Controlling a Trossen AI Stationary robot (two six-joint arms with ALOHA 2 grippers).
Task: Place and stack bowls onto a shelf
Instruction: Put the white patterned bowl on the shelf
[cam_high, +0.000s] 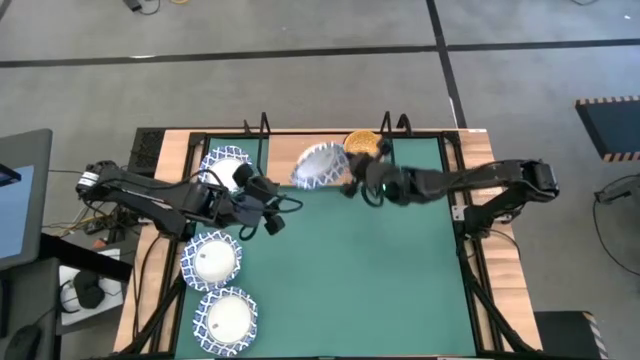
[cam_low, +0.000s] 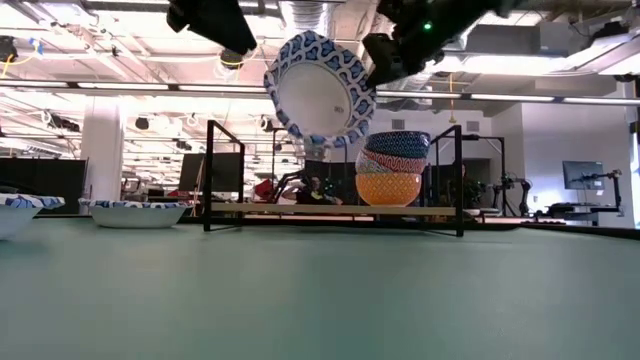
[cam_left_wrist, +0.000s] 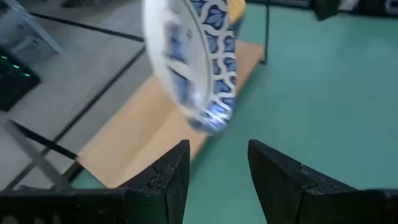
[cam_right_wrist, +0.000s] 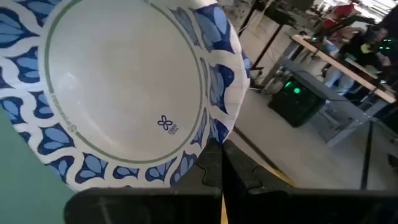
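My right gripper (cam_high: 350, 186) is shut on a large white bowl with a blue lattice rim (cam_high: 320, 165), held in the air over the near edge of the light-wood shelf (cam_low: 300, 209). The bowl also shows in the low view (cam_low: 318, 92) and the left wrist view (cam_left_wrist: 199, 68). A stack of small bowls (cam_low: 392, 168), the orange-yellow one lowest, stands on the shelf's right half. My left gripper (cam_high: 270, 216) is open and empty, left of the held bowl and short of it (cam_left_wrist: 217, 174). My right gripper pinches the bowl's blue rim (cam_right_wrist: 208, 138) between its two fingers, one on the inner side and one on the underside. The fingers come from the table's right. The bowl is lifted clear and tilted steeply, almost on edge, its inside (cam_right_wrist: 124, 87) toward the wrist camera.
Three more large blue-rimmed bowls lie on the green mat along the left side: one at the far left (cam_high: 225, 165), one in the middle (cam_high: 212, 258), one near the front (cam_high: 228, 318). The shelf's black wire end supports (cam_low: 210, 175) rise at both ends. The mat's middle and right (cam_high: 400, 280) are bare.
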